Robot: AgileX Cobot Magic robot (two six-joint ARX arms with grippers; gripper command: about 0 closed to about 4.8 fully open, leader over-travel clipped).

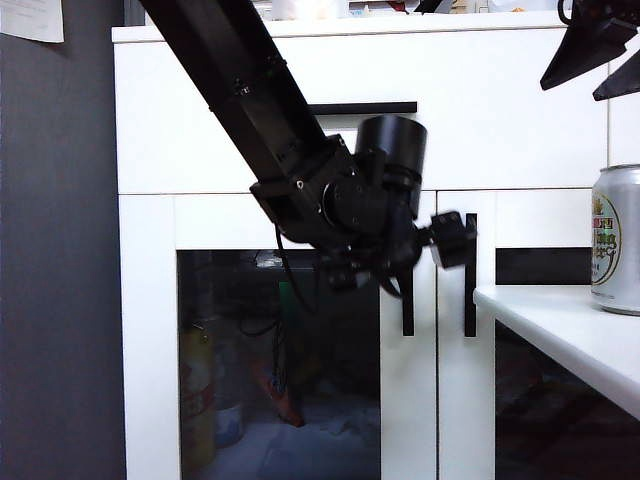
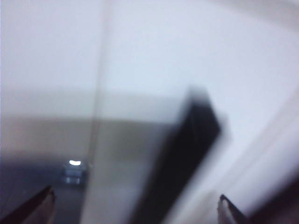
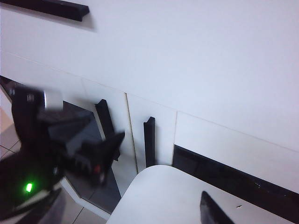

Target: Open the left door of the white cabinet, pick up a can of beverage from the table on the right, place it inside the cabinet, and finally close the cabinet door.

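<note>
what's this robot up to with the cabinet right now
The left gripper is open and right in front of the vertical black handle of the left door on the white cabinet, with nothing in its jaws yet. The door looks shut. The right gripper hangs open and empty, up near the cabinet's top. The can of beverage stands untouched on the table at the right.

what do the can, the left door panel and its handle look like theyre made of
The can of beverage: likely aluminium, with a silvery sheen and printed label. The left door panel: dark glass, items show through it; white frame looks painted, matte. Its bar handle: black, matte; metal or plastic, hard to tell.
</note>
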